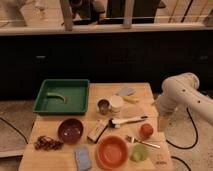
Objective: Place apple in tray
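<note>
The apple (146,130) is small, round and red-orange. It sits on the wooden table near the right edge. The green tray (75,100) stands at the table's back left, with a curved yellow-green item (56,96) lying in it. My white arm comes in from the right, and the gripper (163,121) hangs just right of the apple at the table's right edge, a little above it. The gripper holds nothing that I can see.
Between apple and tray stand a metal cup (103,106), a white cup (116,104) and a white-handled brush (125,121). At the front are a purple bowl (70,130), an orange bowl (112,151), a pale green cup (139,152), a fork (142,142), a blue sponge (83,157) and grapes (46,144).
</note>
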